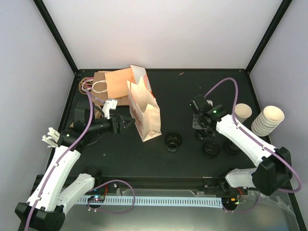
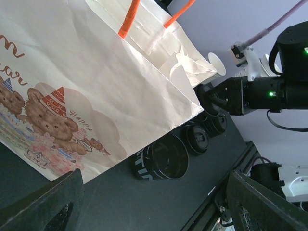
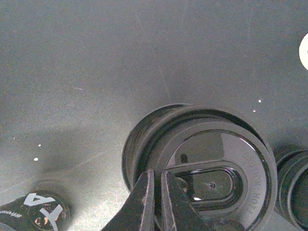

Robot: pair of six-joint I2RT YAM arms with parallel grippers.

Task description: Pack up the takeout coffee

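Observation:
The takeout coffee is a small cream paper cup standing upright at the right of the table, with nothing holding it; its rim peeks out past the bag in the left wrist view. My right gripper is to the cup's left, pointing down. In the right wrist view my right gripper is shut on the rim of a black lid. My left gripper is open, level with the table and aimed at the side of a cream paper bag printed with bears. Its fingers hold nothing.
A stack of nested cream cups stands right of the single cup. More black lids lie near the front, and a black cup with white letters stands by the bag. A brown bag lies flat at the back left.

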